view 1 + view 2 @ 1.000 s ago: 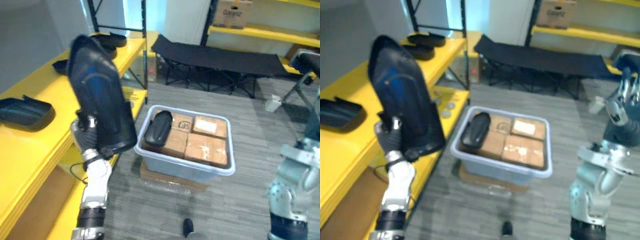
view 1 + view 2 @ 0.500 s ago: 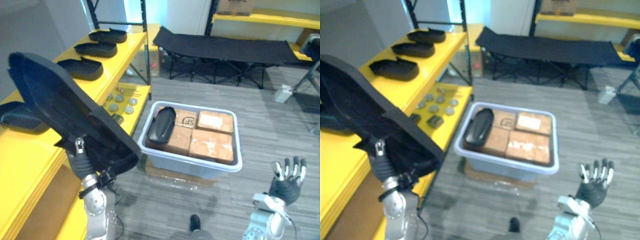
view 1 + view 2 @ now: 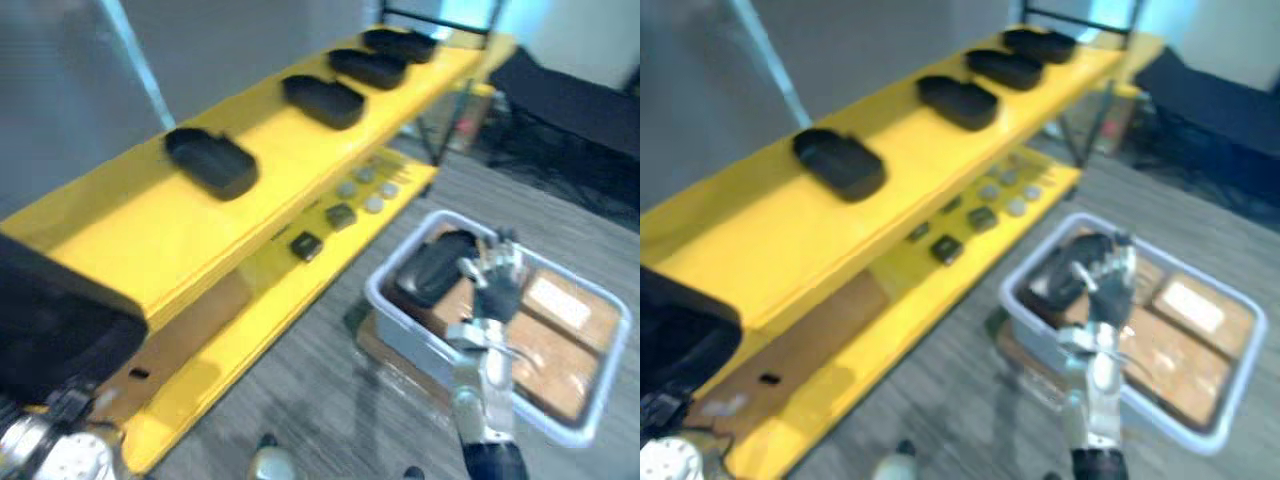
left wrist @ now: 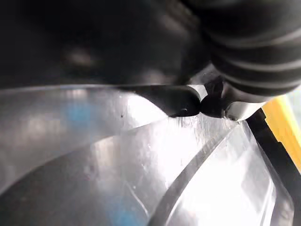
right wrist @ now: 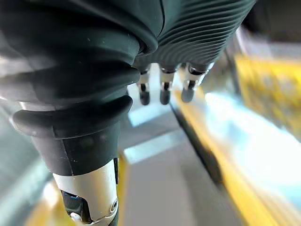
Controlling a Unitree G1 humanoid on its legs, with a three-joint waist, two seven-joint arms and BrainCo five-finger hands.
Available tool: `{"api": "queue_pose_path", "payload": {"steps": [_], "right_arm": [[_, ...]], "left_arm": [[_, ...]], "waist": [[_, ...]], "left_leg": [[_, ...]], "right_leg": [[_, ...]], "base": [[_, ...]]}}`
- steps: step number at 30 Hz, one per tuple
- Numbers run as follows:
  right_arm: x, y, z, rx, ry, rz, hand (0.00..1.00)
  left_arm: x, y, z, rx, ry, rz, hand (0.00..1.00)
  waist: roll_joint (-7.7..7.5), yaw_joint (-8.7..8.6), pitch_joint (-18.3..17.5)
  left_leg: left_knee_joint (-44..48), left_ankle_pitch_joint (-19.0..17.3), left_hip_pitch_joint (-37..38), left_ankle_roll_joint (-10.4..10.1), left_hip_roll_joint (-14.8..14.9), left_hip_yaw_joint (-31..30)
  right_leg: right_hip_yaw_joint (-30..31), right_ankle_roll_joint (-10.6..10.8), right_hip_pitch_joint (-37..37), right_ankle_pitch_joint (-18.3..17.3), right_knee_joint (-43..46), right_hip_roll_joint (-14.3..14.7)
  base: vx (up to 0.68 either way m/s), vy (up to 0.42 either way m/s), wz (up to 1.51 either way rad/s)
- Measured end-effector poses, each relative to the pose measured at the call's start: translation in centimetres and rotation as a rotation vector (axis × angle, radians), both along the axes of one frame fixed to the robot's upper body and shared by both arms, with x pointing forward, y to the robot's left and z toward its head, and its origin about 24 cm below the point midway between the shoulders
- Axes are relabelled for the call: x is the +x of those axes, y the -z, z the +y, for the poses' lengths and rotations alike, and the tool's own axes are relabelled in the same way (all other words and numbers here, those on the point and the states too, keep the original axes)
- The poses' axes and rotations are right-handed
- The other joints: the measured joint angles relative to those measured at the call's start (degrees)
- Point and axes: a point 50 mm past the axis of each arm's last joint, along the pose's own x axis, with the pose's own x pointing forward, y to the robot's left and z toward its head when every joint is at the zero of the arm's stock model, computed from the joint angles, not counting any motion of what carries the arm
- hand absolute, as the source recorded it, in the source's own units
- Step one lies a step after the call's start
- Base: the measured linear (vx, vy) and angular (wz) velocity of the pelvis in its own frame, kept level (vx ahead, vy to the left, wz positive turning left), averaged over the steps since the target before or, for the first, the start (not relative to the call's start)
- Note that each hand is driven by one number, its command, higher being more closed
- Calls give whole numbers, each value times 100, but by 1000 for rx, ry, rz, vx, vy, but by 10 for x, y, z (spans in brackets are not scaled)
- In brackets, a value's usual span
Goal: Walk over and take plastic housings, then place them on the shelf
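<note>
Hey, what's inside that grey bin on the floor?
A black plastic housing lies in the bin beside brown cardboard boxes. The right hand, fingers open, is in front and covers part of them. What lies beneath the boxes is hidden.

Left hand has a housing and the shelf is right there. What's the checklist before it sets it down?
1. Carried housing at the left hand: up by the shelf's near end, ok. The grip is hidden, cannot tell.
2. Free spot on the top shelf: bare yellow surface on the near side of the nearest shelved housing, ok.
3. Right hand: open, empty, lowered in front of the bin, away from the shelf, ok.
4. Carried housing above shelf level: cannot tell.
5. Next pick: one bin housing lies beside the boxes, ok.
</note>
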Motion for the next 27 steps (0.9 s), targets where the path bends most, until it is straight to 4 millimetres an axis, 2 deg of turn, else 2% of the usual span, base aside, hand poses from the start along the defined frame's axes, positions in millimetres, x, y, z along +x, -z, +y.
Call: {"api": "queue_pose_path", "payload": {"steps": [3, 5, 9, 11, 13, 15, 16, 17, 20, 22, 24, 27], "right_arm": [[5, -6, 17, -34, -55, -15, 0], [8, -10, 18, -31, -45, -24, 0], [10, -11, 6, -61, -31, -7, 0], [11, -11, -5, -88, -18, 9, 0], [11, -10, -14, -98, 5, 26, 0], [8, -9, -24, -102, 49, 37, 0], [7, -9, -25, -103, 61, 41, 0], [5, -8, -24, -111, 71, 44, 0], [3, -14, -23, -132, 71, 16, 0], [3, -16, -23, -130, 69, 8, 0], [1, -14, -26, -130, 80, 15, 0], [-1, -11, -29, -129, 94, 25, 0]], "left_arm": [[-15, 1, 3, -6, 9, -23, 100], [-18, -2, 3, 16, 35, -27, 100], [-14, -8, 0, 55, 87, -30, 100], [-12, -8, 0, 47, 95, -43, 100], [-4, -8, -3, 38, 125, -59, 100], [10, -11, -8, 38, 194, -100, 100], [12, -11, -8, 38, 209, -104, 100], [13, -10, -8, 24, 230, -106, 100], [9, -7, -7, 14, 235, -74, 100], [8, -7, -9, 15, 239, -63, 100], [9, -11, -10, 36, 255, -71, 100], [13, -17, -12, 68, 294, -82, 100]], "waist": [[-117, 197, -23], [-152, 208, -26], [-183, 146, -43], [-168, 28, -40], [-181, -19, -35], [-205, -114, -11], [-222, -109, -8], [-249, -13, -20], [-322, 68, -20], [-299, 84, 10], [-270, 67, 71], [-320, 33, 186]], "left_leg": [[8, -15, -57, 21, -93, -199], [21, -20, -93, 31, -119, -216], [249, -171, -108, 83, -112, -97], [750, -393, -366, 144, -113, -97], [1121, -439, -627, 191, -136, -63], [1521, -414, -959, 239, -170, 107], [1511, -398, -982, 263, -182, 134], [1383, -354, -977, 278, -224, 118], [1080, -121, -985, 310, -279, 85], [1070, -84, -1005, 300, -283, 90], [1101, -61, -1095, 302, -307, 89], [1141, -26, -1169, 314, -349, 48]], "right_leg": [[-234, 57, 97, -131, 83, -72], [-262, 56, 61, -160, 143, -110], [-109, 44, 13, -170, 191, -123], [-106, 42, -34, -229, 337, -124], [-290, 41, 22, -254, 404, -129], [-916, 71, 377, -324, 400, -107], [-1012, 80, 448, -346, 399, -107], [-1107, 68, 472, -427, 406, -125], [-1232, -12, 445, -570, 583, -201], [-1217, -24, 367, -673, 793, -266], [-1217, -13, 292, -719, 936, -329], [-1178, -52, 242, -742, 1098, -380]], "base": [[47, 22, 45], [15, 37, 7], [-11, 44, -19], [-12, 57, -2], [-12, 48, 50], [-10, 14, 117], [-37, 8, 98], [-40, 8, 51], [-19, 21, 43], [-54, 26, 15], [-54, 26, 5], [-30, 30, 20]]}}
